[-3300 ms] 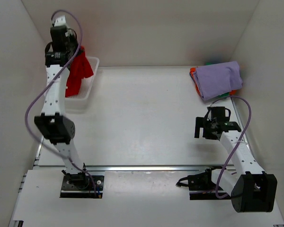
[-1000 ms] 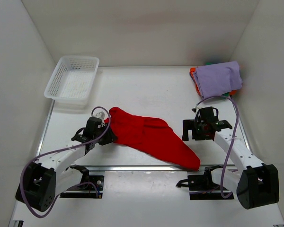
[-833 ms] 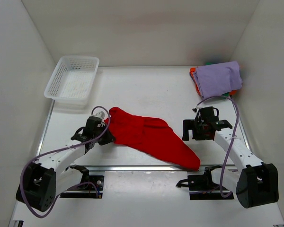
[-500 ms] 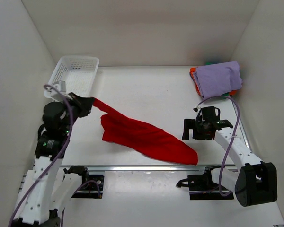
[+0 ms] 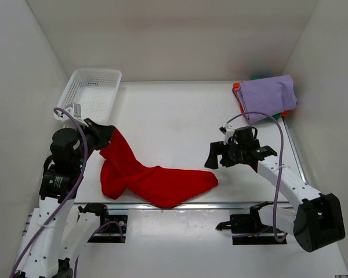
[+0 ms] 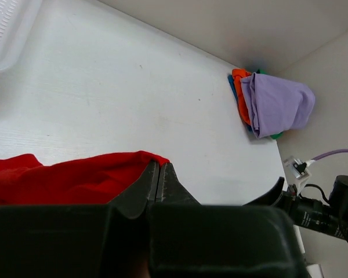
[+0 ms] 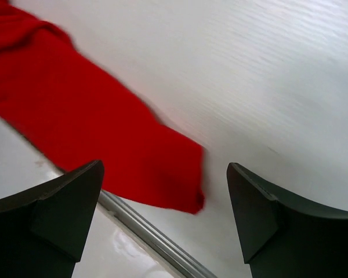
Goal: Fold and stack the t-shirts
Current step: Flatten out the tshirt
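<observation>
The red t-shirt [image 5: 148, 179] hangs from my left gripper [image 5: 107, 134] and trails down onto the table toward the front edge. The left gripper [image 6: 158, 168] is shut on the shirt's edge and held above the table's left side. My right gripper [image 5: 216, 155] is open and empty, just right of the shirt's free end [image 7: 180, 179], above the table. A folded stack with the lavender shirt [image 5: 268, 97] on top, orange [image 5: 238, 92] and green beneath, lies at the back right; it also shows in the left wrist view [image 6: 276, 104].
A white mesh basket [image 5: 90, 95] stands at the back left, behind my left arm. A metal rail [image 5: 180, 204] runs along the table's front edge. White walls close in the left, back and right sides.
My left gripper lifted the red shirt from the table front up and left; the shirt's free end dragged left. My right gripper moved left toward that end.
</observation>
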{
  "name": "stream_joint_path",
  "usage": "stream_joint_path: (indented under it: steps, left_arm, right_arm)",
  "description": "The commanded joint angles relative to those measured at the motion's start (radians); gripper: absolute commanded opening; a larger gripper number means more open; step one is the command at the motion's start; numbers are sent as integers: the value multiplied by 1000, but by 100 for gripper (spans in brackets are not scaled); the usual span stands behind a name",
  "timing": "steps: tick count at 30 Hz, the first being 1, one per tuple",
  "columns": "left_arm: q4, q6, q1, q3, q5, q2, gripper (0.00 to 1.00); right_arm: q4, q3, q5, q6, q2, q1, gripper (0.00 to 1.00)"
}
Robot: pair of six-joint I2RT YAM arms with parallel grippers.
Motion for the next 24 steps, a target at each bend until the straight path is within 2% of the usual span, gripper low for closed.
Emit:
stream_joint_path:
  steps: [1,4,6,9,11,12,14,17,20,24]
  left_arm:
    - [-4,0,5,2,3,-12,0]
    - [-5,-1,8,-20,17,-22,0]
    - [-14,-15,2,-21,20,-29,0]
    - [-26,-15,6,4,3,-34,0]
    - [-49,-10,-2,33,-3,-40,0]
    - [-72,-4,-8,54,-18,-40,0]
    - [-75,7,-9,65,-32,-45,0]
    - [-78,4,-8,58,-26,-42,0]
    - [-57,-6,-2,33,-23,-45,0]
    - [-26,-12,-3,-10,9,-42,0]
  right_arm:
    - [166,98,-117,19,50,92,84]
    - [276,152,-112,33,126,242,82]
    - [424,172,-182,25,180,310,84]
    - [587,218,-261,42,321,337,84]
    - [618,303,-293,30,447,349,84]
    - [622,389,-284,-5,555,372,85]
    - [564,438,-249,-32,625,381,85]
    - [430,459,-105,-87,697,402,84]
    - [314,448,36,-90,702,430,85]
    - [283,344,77,-67,655,430,83]
